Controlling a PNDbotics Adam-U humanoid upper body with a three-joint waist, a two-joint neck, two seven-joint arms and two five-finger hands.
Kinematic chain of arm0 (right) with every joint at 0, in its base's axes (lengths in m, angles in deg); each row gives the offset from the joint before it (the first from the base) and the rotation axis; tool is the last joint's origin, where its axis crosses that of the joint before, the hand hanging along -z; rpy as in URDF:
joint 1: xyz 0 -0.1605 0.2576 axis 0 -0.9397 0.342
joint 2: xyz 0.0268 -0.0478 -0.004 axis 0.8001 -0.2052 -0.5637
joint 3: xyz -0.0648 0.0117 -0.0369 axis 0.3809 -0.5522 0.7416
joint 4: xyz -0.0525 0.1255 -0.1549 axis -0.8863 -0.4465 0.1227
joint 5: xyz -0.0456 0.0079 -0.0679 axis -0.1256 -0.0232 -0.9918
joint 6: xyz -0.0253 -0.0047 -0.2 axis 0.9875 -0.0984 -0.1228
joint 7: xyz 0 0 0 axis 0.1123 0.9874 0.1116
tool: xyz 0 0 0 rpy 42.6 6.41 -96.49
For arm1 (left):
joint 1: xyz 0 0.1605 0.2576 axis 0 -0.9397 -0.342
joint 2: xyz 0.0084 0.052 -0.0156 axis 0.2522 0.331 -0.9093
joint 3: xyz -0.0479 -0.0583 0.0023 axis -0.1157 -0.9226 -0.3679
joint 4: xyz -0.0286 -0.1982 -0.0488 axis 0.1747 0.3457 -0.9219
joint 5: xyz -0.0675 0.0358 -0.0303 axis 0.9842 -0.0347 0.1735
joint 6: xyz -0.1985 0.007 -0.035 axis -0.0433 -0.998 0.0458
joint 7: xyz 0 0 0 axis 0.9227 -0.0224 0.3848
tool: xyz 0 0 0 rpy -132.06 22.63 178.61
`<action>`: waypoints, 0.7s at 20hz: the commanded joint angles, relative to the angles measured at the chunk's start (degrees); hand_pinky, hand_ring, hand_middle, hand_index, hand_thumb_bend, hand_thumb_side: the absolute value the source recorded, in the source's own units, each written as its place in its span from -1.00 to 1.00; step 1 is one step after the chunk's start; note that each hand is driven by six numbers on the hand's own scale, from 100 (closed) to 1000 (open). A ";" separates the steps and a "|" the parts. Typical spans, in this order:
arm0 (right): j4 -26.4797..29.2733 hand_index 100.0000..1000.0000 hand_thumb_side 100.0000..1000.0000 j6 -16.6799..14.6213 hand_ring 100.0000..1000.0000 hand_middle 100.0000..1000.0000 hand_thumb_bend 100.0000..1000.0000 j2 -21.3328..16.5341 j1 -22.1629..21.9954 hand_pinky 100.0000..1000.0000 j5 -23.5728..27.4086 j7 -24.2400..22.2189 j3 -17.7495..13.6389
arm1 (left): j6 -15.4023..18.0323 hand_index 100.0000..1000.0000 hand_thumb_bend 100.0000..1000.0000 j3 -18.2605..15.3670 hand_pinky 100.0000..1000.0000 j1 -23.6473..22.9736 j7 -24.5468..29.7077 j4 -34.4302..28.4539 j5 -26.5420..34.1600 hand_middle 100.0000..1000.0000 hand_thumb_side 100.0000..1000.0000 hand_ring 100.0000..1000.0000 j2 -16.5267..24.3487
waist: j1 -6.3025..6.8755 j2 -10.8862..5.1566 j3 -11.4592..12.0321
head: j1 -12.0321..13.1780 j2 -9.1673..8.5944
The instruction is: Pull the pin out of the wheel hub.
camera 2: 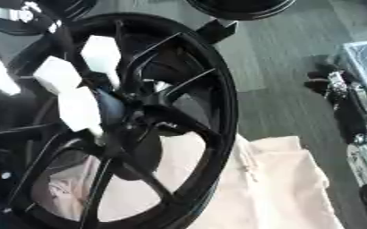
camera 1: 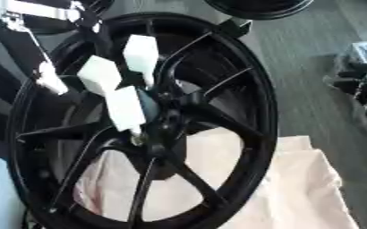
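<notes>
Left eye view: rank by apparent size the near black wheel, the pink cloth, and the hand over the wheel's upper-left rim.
1. Black wheel, fills most of the view.
2. Pink cloth, partly hidden behind the wheel, so its full extent is unsure.
3. Left hand, smallest; its fingers are over the wheel's upper-left rim, close to the camera.
</notes>
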 commanded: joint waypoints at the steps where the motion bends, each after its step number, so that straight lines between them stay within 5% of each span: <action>1: 0.56 0.61 0.50 -0.16 0.39 0.35 -1.00 -1.48 0.42 0.73 -0.32 -0.26 -0.12 | 0.58 0.50 0.30 -0.33 0.56 1.33 0.31 -0.96 0.86 0.42 -0.51 0.57 1.05 | -0.16 -1.94 -0.04 | 0.18 -0.02; 8: 0.61 0.61 0.50 -0.15 0.39 0.35 -1.00 -1.47 0.46 0.73 -0.29 -0.33 -0.06 | 0.22 0.48 0.24 0.12 0.54 1.39 0.31 -1.45 2.23 0.40 -0.51 0.56 0.68 | -0.12 -1.95 -0.20 | 0.31 -0.05; 14: 0.62 0.61 0.50 -0.13 0.39 0.35 -1.00 -1.48 0.47 0.73 -0.25 -0.39 0.01 | 0.07 0.37 0.17 0.51 0.50 1.48 0.31 -1.71 2.57 0.32 -0.73 0.51 0.33 | -0.09 -1.94 -0.33 | 0.53 0.04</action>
